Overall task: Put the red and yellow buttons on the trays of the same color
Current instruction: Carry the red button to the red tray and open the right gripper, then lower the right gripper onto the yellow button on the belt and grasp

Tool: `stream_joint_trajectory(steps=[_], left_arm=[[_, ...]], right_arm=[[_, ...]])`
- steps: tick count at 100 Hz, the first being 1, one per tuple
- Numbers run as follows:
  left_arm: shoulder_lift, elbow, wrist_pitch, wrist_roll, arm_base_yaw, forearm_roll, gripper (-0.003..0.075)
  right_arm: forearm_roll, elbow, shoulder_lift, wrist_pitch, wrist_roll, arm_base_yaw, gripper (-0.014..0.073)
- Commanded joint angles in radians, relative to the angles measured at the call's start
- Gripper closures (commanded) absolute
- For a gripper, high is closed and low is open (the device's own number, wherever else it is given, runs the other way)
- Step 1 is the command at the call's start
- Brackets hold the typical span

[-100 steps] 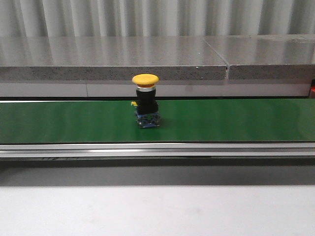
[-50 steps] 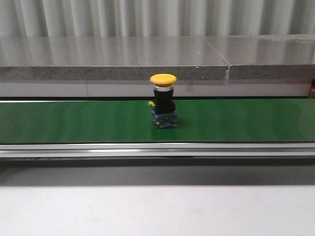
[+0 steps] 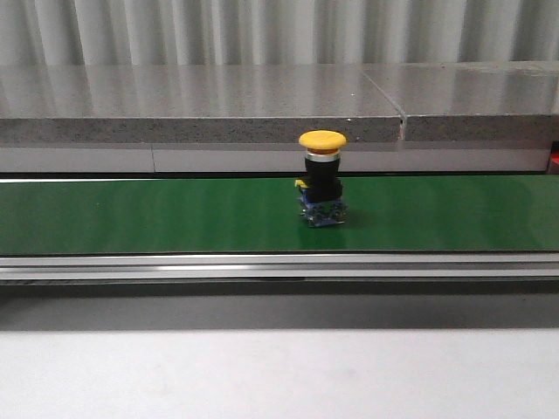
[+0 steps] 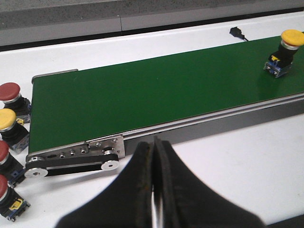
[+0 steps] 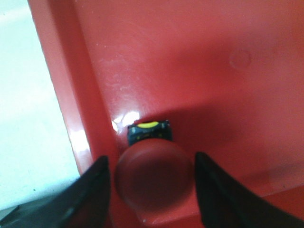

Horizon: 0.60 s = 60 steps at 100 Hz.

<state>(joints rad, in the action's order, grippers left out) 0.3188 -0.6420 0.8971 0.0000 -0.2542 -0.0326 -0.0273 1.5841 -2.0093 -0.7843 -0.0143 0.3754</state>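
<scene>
Red button [image 5: 153,172]: lying in the red tray [image 5: 228,71] near its wall, between the spread fingers of the right gripper [image 5: 151,183], apparently just released. Yellow button [image 3: 322,189]: upright on the green belt [image 3: 131,214], unattended. Left gripper [image 4: 154,190]: clenched, empty, near the belt's end; next comes picking the yellow button for its matching tray, not in view.

Left gripper [image 4: 154,190] seen closed, fingers [image 4: 142,175] pressed together with nothing between, over white desk [image 4: 228,156]. Green conveyor belt [image 4: 156,95] stretched across desk beyond gripper, metal end bracket [image 4: 76,156] at its near end. Yellow button [image 4: 284,47] stood upright on belt toward far end. Off belt's bracket end, on desk: red button [image 4: 10,95], yellow-capped button [image 4: 10,124], two more red buttons [image 4: 5,161] [image 4: 7,197], partly cropped. Black cable end [image 4: 237,33] lay beyond belt.
</scene>
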Motion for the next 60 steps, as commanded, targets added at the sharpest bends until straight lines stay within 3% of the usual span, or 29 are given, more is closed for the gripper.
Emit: stream_joint_trajectory(steps=[1,32,60], left_arm=[[0.01,-0.026,-0.072,0.0,-0.008,-0.013,0.0741],[0.01,-0.026,-0.072,0.0,-0.008,-0.013,0.0741],[0.01,-0.026,-0.072,0.0,-0.008,-0.013,0.0741]], right_arm=[[-0.009,0.034,0.06,0.045,-0.012,0.003,0.0096],[-0.018,0.008,0.154,0.052,-0.012,0.001,0.0095],[-0.037,-0.151,0.348,0.08,-0.012,-0.02,0.0092]])
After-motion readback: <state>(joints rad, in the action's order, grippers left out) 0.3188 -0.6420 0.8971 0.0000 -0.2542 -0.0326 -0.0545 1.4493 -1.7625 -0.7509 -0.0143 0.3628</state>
